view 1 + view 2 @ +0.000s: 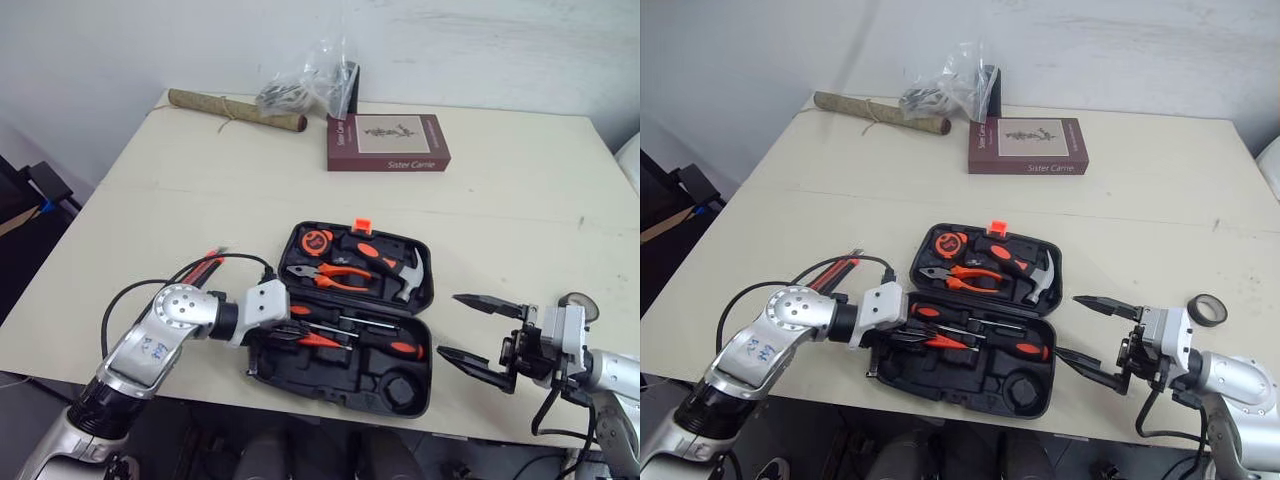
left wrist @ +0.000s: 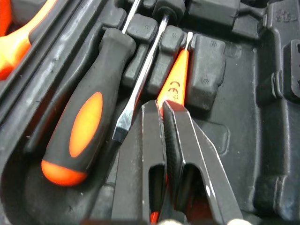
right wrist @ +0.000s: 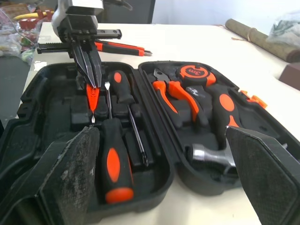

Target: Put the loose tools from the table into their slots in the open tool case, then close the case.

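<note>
From the head camera, you see the open black plastic tool case point(image 1: 340, 378) lying on the near part of the cream table point(image 1: 520, 220). Its far half holds an orange tape measure point(image 1: 318, 240), orange-handled pliers point(image 1: 338, 276) and a hammer with a black-and-orange grip point(image 1: 398, 270). Your left gripper point(image 1: 285, 333) reaches into the near half. Your right gripper point(image 1: 450, 325) hovers just beside the case's right side, with its fingers spread wide. A slim red-and-black tool point(image 1: 203, 266) lies loose on the table left of the case, and a roll of black tape point(image 1: 1206, 310) sits near the right arm. A maroon book point(image 1: 388, 142) and a brown cardboard tube point(image 1: 235, 110) rest at the far edge.

In the left wrist view, your left gripper point(image 2: 161, 105) has its fingers pressed together on a small orange-handled screwdriver point(image 2: 176, 79). That screwdriver lies in the moulded tray, beside a larger black-and-orange screwdriver point(image 2: 89, 122).

In the right wrist view, your right gripper's pads point(image 3: 75, 178) stand far apart and frame the case. Beyond them, the left gripper point(image 3: 90, 77) points down onto the small screwdriver point(image 3: 92, 96), and the red-and-black tool point(image 3: 119, 46) rests on the table past the case.
</note>
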